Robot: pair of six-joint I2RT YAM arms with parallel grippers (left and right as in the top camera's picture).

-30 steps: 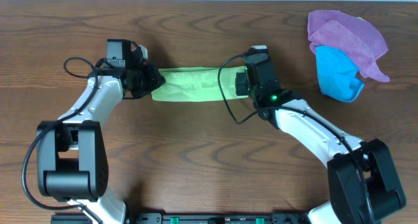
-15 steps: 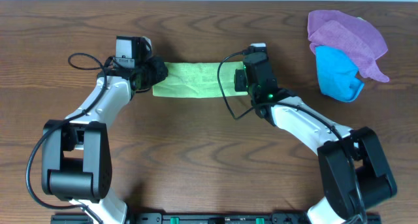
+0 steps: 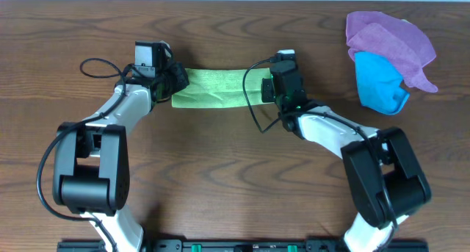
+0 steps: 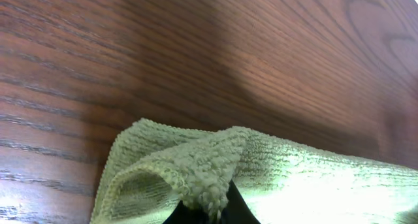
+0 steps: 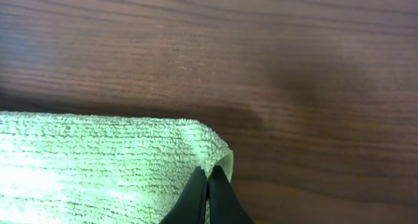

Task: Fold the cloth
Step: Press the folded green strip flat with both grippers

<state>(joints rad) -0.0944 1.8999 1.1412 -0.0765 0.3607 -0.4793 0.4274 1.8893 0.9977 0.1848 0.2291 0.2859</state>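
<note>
The light yellow-green cloth (image 3: 214, 89) lies as a folded strip on the wooden table, stretched between my two grippers. My left gripper (image 3: 175, 81) is shut on the cloth's left end; in the left wrist view the bunched corner (image 4: 196, 175) sits pinched at my dark fingertips (image 4: 212, 208). My right gripper (image 3: 266, 87) is shut on the cloth's right end; the right wrist view shows the fingertips (image 5: 208, 181) closed on the cloth's corner (image 5: 130, 162).
A purple cloth (image 3: 389, 40) and a bright blue cloth (image 3: 379, 83) lie piled at the table's back right. The table's far edge (image 3: 235, 0) runs well behind the cloth. Cables loop beside both arms.
Both grippers have carried the cloth's ends toward the far edge of the table. The strip lies flatter and straighter than a second ago.
</note>
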